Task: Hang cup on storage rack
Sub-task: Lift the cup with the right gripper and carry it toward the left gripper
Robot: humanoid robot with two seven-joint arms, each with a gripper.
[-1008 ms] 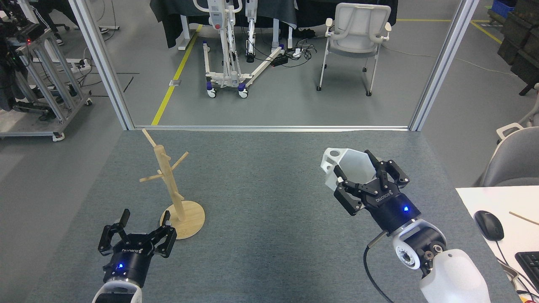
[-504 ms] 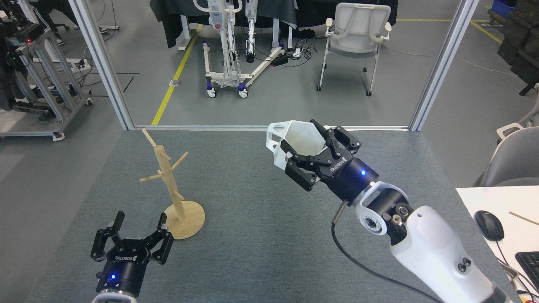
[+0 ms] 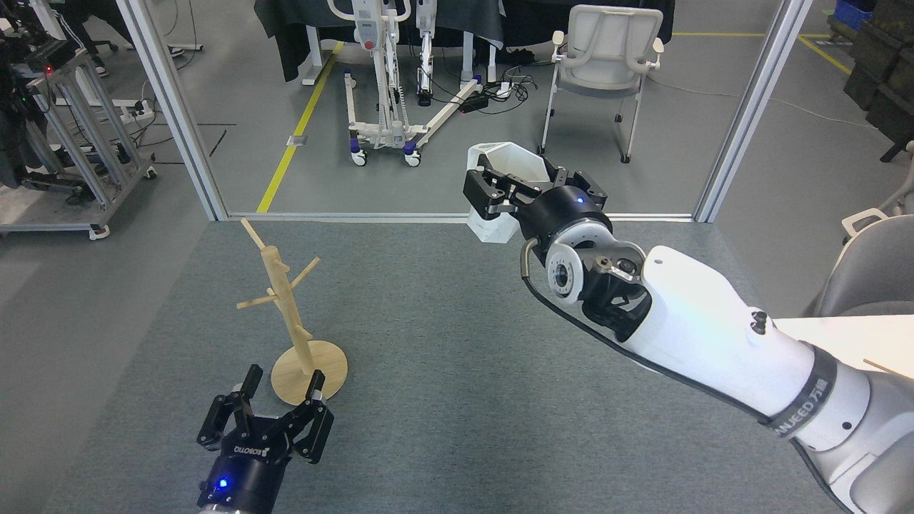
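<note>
Gripping the white matte faceted cup [image 3: 508, 187] rim-up above the grey carpeted desk [image 3: 457, 335], the right gripper [image 3: 510, 191] clamps it; the left gripper [image 3: 280, 391] gapes near the slender light-wood pegged rack [image 3: 289, 314].

Robotics lab floor
At twelve o'clock stood a white wheeled lift frame [image 3: 389, 86], a yellow floor line [image 3: 296, 128] and a grey-white office chair [image 3: 607, 64].

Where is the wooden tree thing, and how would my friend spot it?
Look at the grey carpeted table and go to its left side, just beyond the open left pincer. The wooden mug tree stands there on a round disc base. It is the only pale wooden thing on the table, an upright post with thin pegs angling out.
</note>
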